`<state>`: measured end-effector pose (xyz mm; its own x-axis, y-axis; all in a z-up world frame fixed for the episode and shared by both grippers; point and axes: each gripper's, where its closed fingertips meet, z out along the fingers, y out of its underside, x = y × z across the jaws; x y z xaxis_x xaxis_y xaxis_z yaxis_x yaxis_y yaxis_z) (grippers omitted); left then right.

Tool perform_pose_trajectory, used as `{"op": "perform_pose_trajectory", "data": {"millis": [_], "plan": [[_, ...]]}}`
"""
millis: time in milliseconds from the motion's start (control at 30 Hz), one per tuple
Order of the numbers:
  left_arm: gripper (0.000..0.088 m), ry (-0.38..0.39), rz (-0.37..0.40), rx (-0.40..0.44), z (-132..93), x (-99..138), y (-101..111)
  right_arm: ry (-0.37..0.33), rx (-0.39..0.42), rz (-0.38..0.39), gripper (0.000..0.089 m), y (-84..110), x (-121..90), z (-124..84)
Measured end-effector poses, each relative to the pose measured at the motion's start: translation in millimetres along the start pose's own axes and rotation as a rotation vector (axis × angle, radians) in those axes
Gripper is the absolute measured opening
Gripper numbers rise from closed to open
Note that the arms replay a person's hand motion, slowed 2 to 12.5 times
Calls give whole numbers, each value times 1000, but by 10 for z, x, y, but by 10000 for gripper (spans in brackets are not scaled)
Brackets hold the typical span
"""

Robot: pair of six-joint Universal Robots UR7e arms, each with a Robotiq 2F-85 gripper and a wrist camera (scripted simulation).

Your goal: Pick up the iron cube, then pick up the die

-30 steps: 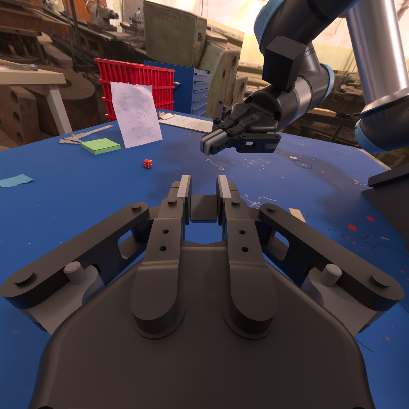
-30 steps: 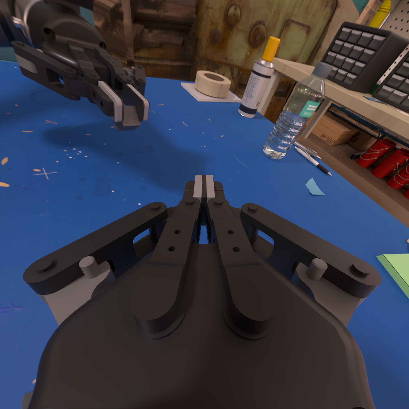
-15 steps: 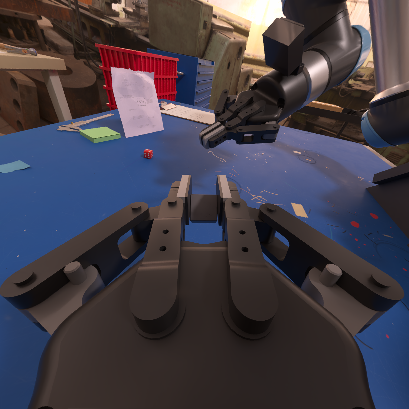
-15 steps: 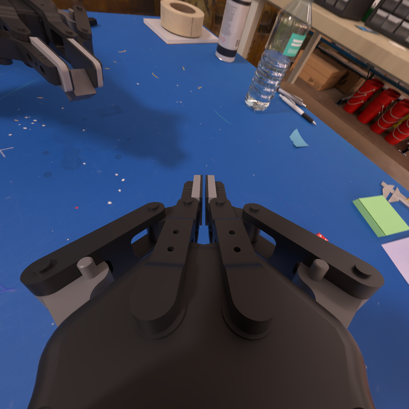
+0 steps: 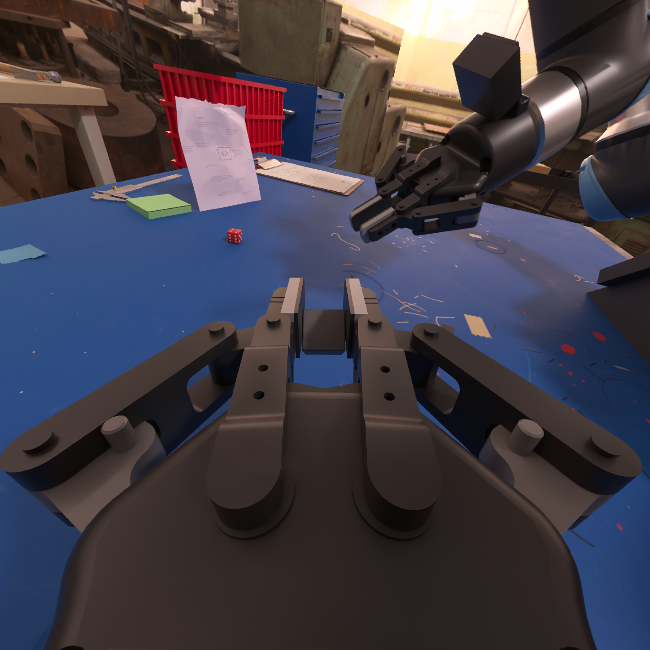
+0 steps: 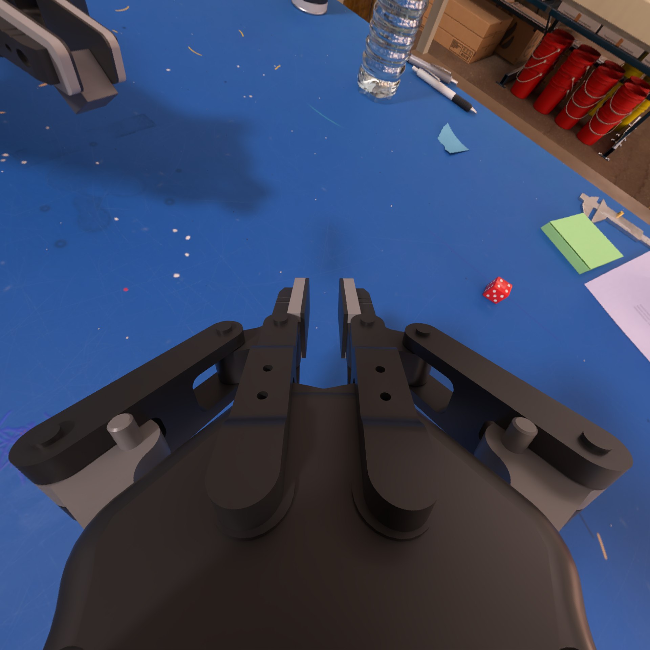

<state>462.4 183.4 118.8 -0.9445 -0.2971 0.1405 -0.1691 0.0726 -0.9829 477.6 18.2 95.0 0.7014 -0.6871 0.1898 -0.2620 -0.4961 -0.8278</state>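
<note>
My left gripper is shut on the dark grey iron cube and holds it above the blue table. The cube also shows in the right wrist view, between the left gripper's fingers at the top left. The red die with white pips lies on the table, ahead and to the left in the left wrist view. In the right wrist view the die lies to the right of my right gripper, which is partly open and empty above the table. The right gripper also shows in the left wrist view.
A green pad, a white sheet and calipers lie right of the die. A water bottle, a pen and a blue scrap are farther off. A red crate and a clipboard stand at the table's back.
My right gripper has opened from shut and has tilted down towards the table, bringing the die into its view. My left gripper still holds the cube, a little higher.
</note>
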Motion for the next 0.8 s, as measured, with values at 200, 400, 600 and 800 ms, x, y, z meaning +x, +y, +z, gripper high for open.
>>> {"op": "perform_pose_trajectory", "data": {"millis": [200,400,600,800], "plan": [[201,-1,-14,12,-10,-18,43,17,-23,18,194,127,-90,-37],[200,1,-46,40,-21,-58,62,42,-45,43,207,217,-106,7],[200,12,-87,69,-32,-90,69,67,-69,83,286,275,-63,94],[201,11,-105,90,-50,-119,57,87,-78,126,321,286,6,181]]}}
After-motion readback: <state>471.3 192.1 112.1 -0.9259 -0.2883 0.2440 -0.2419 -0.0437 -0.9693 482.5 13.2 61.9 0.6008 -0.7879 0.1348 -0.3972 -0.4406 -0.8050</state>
